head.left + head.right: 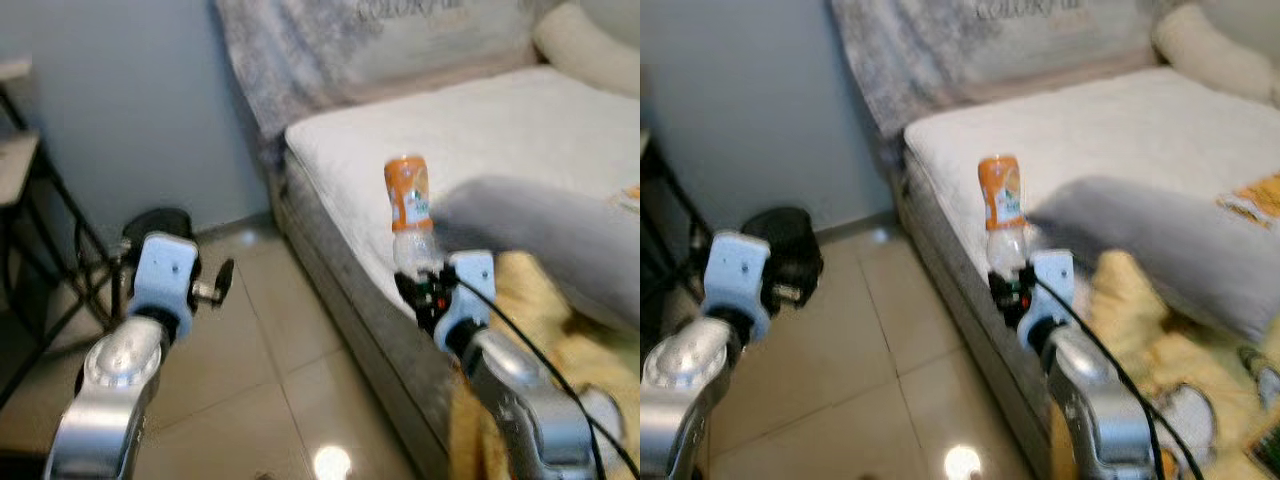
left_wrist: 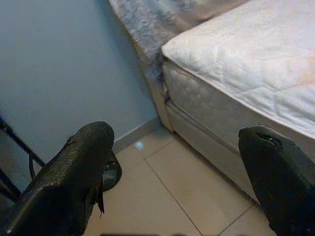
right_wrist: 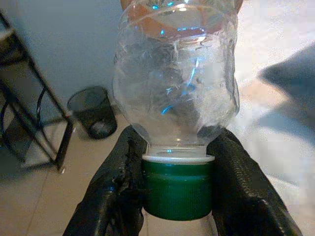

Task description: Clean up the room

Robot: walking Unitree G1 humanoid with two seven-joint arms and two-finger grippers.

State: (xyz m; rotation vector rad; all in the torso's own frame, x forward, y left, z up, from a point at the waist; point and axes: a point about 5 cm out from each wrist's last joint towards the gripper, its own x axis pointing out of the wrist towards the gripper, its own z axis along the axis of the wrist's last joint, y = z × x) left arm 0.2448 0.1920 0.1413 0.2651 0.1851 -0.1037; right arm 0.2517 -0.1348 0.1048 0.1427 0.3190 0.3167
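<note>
Pinching the green cap (image 3: 177,189) of an upside-down plastic bottle (image 1: 408,215), the right pincer (image 1: 425,292) is raised at the edge of the bed (image 1: 470,130), the bottle's orange label uppermost. The left pincer (image 2: 172,182) is held spread wide above the tiled floor (image 1: 260,350), near a black wastebasket (image 3: 93,112) by the wall.

Clear glossy plastic bottle (image 3: 174,83); quilted cloth mattress (image 2: 246,64); glossy floor tiles (image 1: 270,350).
</note>
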